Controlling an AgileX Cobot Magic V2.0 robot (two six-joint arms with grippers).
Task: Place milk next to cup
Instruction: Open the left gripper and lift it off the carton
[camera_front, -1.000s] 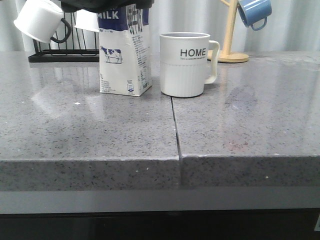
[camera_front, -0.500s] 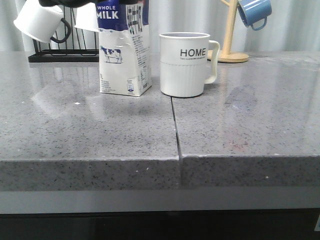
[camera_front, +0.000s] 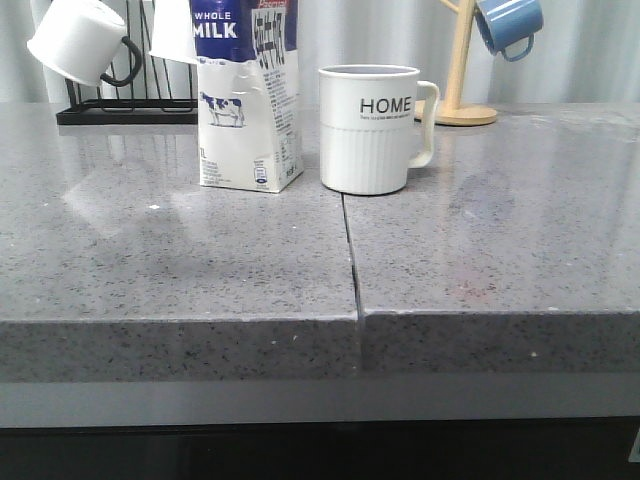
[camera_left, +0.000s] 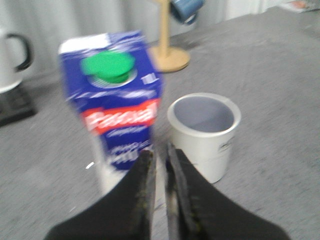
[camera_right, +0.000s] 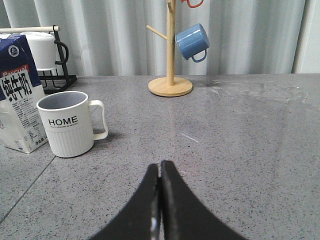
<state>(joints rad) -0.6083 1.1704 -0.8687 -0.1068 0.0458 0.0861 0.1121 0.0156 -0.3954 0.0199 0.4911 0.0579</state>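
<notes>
The milk (camera_front: 248, 100), a white carton with a dark blue top and a cow picture, stands upright on the grey counter just left of the cup (camera_front: 368, 130), a white "HOME" mug with its handle to the right; a narrow gap separates them. My left gripper (camera_left: 160, 150) is out of the front view; its wrist view shows it above and in front of the milk (camera_left: 117, 107) and cup (camera_left: 202, 132), jaws almost together and empty. My right gripper (camera_right: 160, 167) is shut and empty over bare counter, to the right of the cup (camera_right: 66, 125) and milk (camera_right: 17, 105).
A black rack (camera_front: 120, 105) with white black-handled mugs (camera_front: 80, 40) stands at the back left. A wooden mug tree (camera_front: 460, 70) with a blue mug (camera_front: 508, 22) stands at the back right. A seam (camera_front: 352, 250) runs through the counter.
The dark left gripper that was over the carton's top has risen out of the front view. The milk and the cup have stayed in place.
</notes>
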